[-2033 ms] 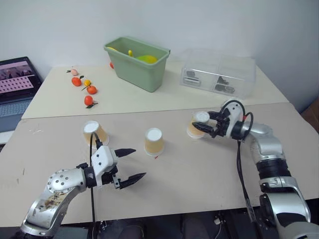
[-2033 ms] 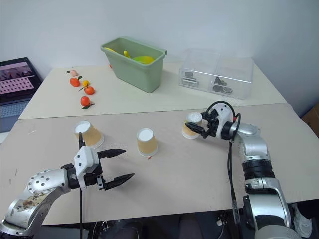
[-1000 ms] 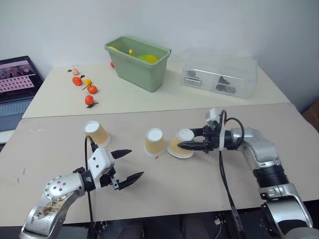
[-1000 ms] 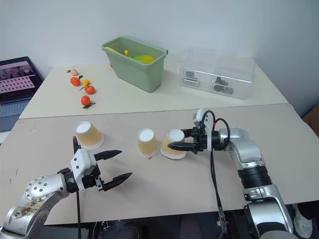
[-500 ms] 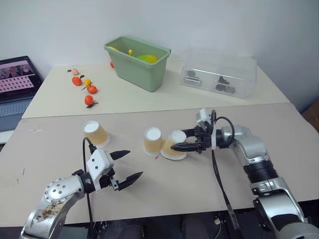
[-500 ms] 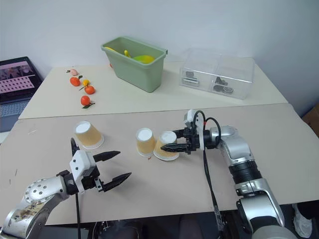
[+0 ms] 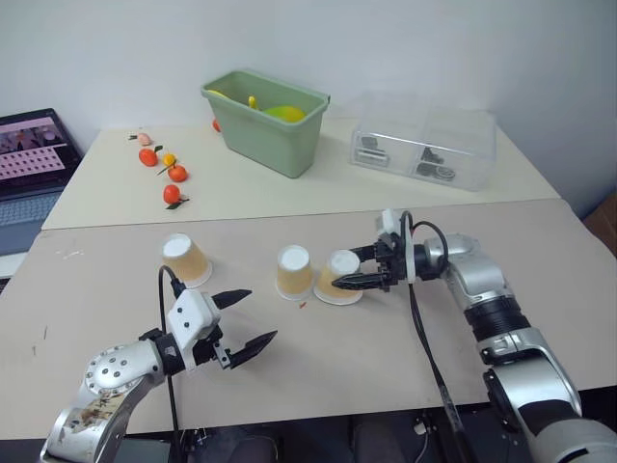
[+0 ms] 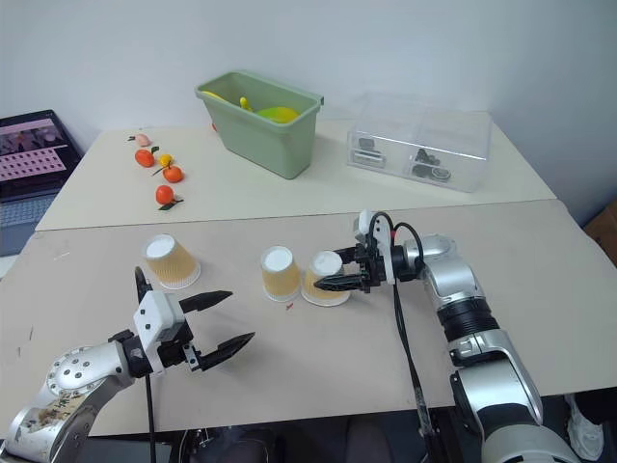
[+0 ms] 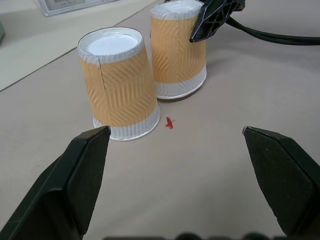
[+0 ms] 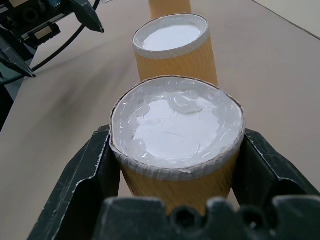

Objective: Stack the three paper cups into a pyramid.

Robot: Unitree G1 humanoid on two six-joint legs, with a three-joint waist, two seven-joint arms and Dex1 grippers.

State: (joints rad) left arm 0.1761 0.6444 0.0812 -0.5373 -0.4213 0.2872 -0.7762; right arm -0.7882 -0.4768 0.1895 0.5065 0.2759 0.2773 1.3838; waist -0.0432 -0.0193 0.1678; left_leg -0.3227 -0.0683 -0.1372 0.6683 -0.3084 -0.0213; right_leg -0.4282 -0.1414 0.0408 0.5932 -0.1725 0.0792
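The right pincer [image 7: 355,278] is clamping an upside-down paper cup [image 7: 338,277] just beside the middle cup [image 7: 293,271], near the table's [image 7: 386,338] centre, forming the pyramid's base pair. The third cup [image 7: 185,258] is sitting apart toward the left edge, nearer the left pincer [image 7: 246,320], which is hanging with jaws wide apart.

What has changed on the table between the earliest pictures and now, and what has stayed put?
The right gripper, already closed on one paper cup, carried it across the table toward the robot's left until it stands beside the middle cup. The middle cup, the far-left cup and the open left gripper stayed where they were.
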